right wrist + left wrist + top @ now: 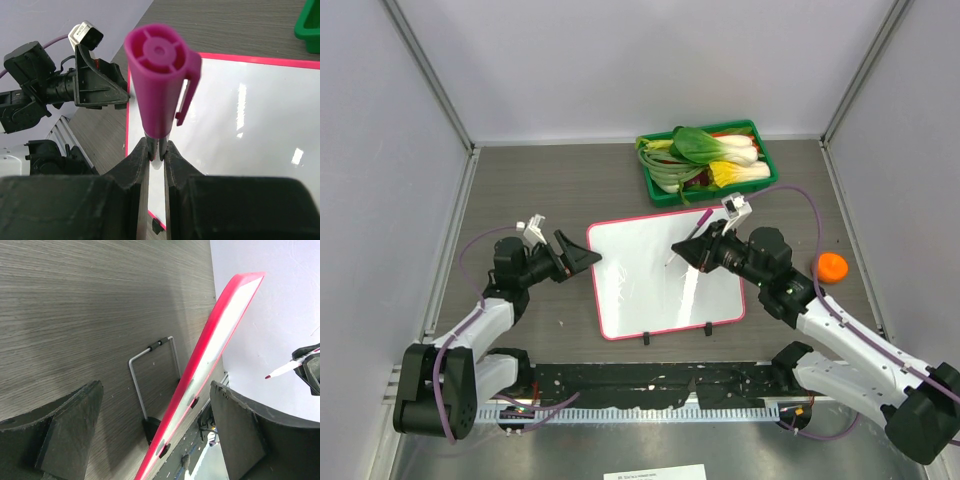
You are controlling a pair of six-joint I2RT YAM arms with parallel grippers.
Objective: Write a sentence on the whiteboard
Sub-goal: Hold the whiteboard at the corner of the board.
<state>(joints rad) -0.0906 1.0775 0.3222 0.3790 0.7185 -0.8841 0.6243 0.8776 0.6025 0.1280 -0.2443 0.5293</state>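
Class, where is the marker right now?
Top view: the marker is clamped in the right end effector, its tip over about the middle of the whiteboard.

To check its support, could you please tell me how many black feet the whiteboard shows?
2, both on the near edge of the whiteboard: left foot and right foot. Others may be hidden underneath.

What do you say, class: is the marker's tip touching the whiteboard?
Apart. The left wrist view sees the whiteboard nearly edge-on, and the marker's tip hangs clear of its face.
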